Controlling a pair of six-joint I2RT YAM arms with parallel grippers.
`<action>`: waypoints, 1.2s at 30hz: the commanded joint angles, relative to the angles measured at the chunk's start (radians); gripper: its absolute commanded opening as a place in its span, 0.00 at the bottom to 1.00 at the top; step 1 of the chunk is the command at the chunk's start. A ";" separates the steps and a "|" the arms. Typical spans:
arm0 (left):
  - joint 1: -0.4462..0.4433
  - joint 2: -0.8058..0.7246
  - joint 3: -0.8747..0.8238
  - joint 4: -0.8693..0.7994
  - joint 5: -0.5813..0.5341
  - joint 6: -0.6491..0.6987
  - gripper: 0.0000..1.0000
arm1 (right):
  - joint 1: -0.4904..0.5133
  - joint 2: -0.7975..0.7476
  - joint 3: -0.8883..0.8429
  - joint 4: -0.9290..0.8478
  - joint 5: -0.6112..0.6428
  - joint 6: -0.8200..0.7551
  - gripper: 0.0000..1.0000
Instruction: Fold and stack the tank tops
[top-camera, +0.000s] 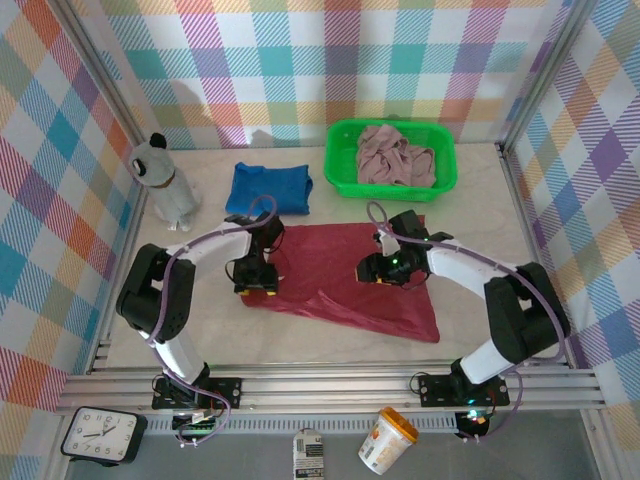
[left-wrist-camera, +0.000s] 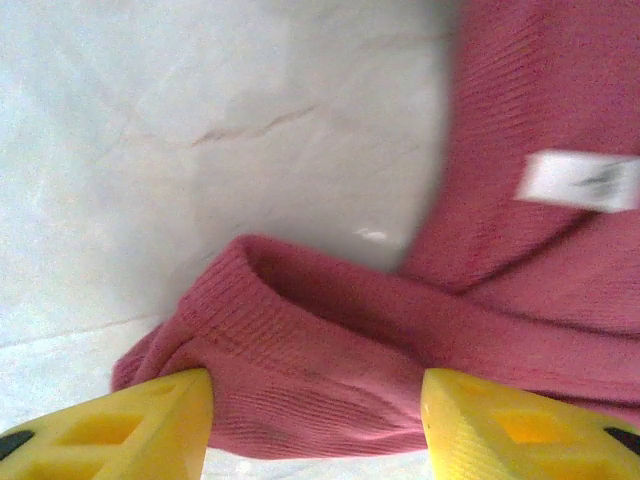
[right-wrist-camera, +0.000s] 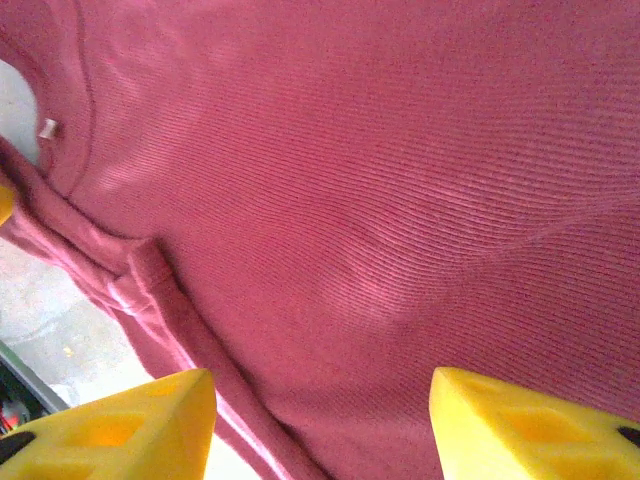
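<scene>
Your dark red tank top (top-camera: 340, 290) lies spread flat on the tabletop (top-camera: 480, 210), in the middle, between the two arms; its near right corner reaches toward the right arm's base. Your left hand (top-camera: 256, 285) sits low at the garment's left edge; in the left wrist view its yellow fingers (left-wrist-camera: 150, 420) stand well apart, and a bunched, folded-over shoulder strap lies between them, on bare tabletop; the fingers straddle the strap, not pinching it; a white label (left-wrist-camera: 580, 180) shows on the cloth farther to the right. Your right hand (top-camera: 385, 272) hovers over the upper middle of the same garment, right of your left hand; in the right wrist view its fingers (right-wrist-camera: 130, 420) are spread wide above smooth ribbed red cloth, with nothing caught between them; the neckline and a strap edge run off to the left of that view.

The royal blue tank top (top-camera: 268, 188) lies folded at the back, just beyond your left hand and apart from the red one; the green basket (top-camera: 345, 180) stands to its right, near the back wall; the pale pink tank top (top-camera: 395, 155) sits crumpled inside the basket, well apart from both hands.
</scene>
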 joint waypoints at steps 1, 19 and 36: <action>0.034 -0.045 -0.056 0.001 -0.017 -0.052 0.56 | 0.025 0.056 -0.015 0.030 -0.002 0.016 0.59; 0.240 -0.264 -0.225 -0.031 -0.055 -0.104 0.51 | 0.084 0.087 0.063 -0.070 0.027 -0.118 0.59; 0.238 -0.176 -0.127 0.027 0.107 -0.094 0.57 | 0.133 -0.086 0.091 -0.185 0.182 -0.375 0.62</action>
